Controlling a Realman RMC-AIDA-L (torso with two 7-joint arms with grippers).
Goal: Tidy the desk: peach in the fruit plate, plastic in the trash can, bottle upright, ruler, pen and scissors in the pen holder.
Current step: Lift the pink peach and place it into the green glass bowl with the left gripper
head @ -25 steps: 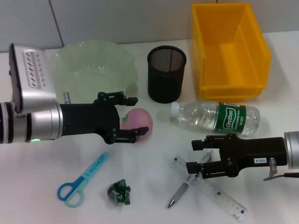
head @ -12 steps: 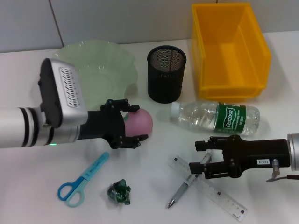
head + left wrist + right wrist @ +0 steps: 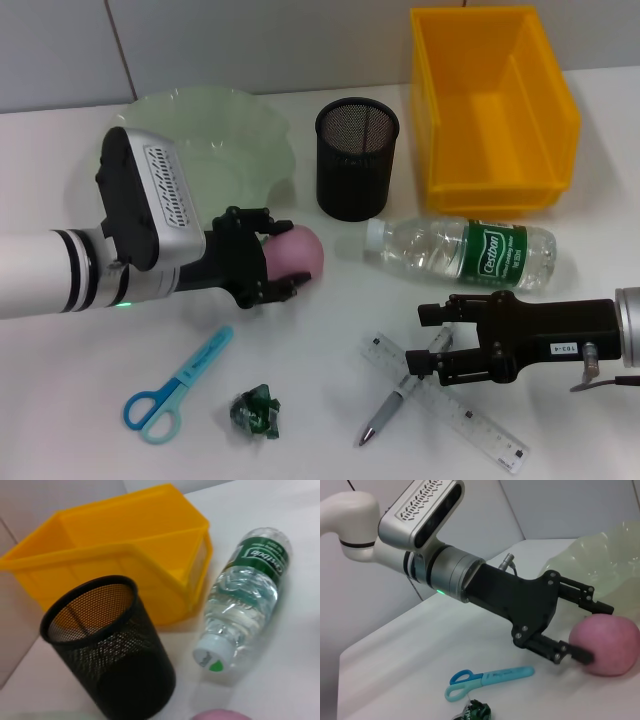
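The pink peach rests on the table beside the green fruit plate. My left gripper straddles it, with a finger pressed on each side; in the right wrist view the fingertips touch the peach. My right gripper hovers open over the upper end of the pen, which lies across the clear ruler. The bottle lies on its side. Blue scissors and crumpled green plastic lie at the front left. The black mesh pen holder stands empty.
A yellow bin stands open at the back right, close behind the bottle. In the left wrist view the pen holder, the bin and the bottle stand close together.
My left arm pushed forward toward the peach, and its fingers narrowed onto the fruit. The right gripper shifted slightly over the pen and ruler.
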